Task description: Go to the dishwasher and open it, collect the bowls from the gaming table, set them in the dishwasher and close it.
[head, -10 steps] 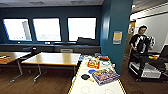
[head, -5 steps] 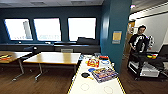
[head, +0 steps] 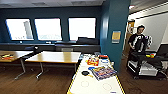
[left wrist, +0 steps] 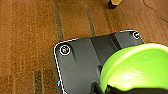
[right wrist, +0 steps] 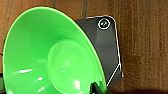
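The gaming table (head: 75,86) with its white top and yellow sides stretches ahead in the head view. In the left wrist view, the bright green bowl (left wrist: 135,65) hangs over the brown carpet, with my left gripper (left wrist: 105,88) shut on its rim. The right wrist view has the bright green bowl (right wrist: 50,55) tilted above the carpet, my right gripper (right wrist: 97,88) shut on its edge. The dishwasher is out of view.
Board game boxes (head: 103,72) and a small black object (head: 85,73) lie on the gaming table. Wooden tables (head: 55,57) stand to the left, and a teal pillar (head: 113,32) rises ahead. At the right, a person (head: 138,40) stands behind a dark cart (head: 146,65).
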Controlling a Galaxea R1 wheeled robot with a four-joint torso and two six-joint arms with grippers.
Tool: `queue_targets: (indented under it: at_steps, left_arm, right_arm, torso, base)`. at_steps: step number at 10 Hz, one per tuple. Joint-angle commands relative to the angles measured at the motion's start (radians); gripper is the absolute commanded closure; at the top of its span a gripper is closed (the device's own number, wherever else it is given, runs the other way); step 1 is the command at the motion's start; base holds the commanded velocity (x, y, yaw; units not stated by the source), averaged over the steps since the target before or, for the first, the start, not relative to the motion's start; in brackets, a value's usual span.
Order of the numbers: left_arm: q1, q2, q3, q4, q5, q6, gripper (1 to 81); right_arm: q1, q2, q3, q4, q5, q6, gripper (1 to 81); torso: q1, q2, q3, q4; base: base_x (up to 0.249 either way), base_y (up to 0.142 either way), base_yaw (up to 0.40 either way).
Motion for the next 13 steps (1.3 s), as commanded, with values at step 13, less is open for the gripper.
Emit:
queue_targets:
  at_steps: [13]
  left_arm:
    - [-0.04,0.012,-0.059,0.008,0.027,0.015,81.1]
  right_arm:
    - [0.048,0.011,-0.002,-0.013,-0.025,-0.007,81.1]
  torso:
    - [0.001,0.0,0.0,0.0]
  base:
    - [-0.156,0.0,0.0]
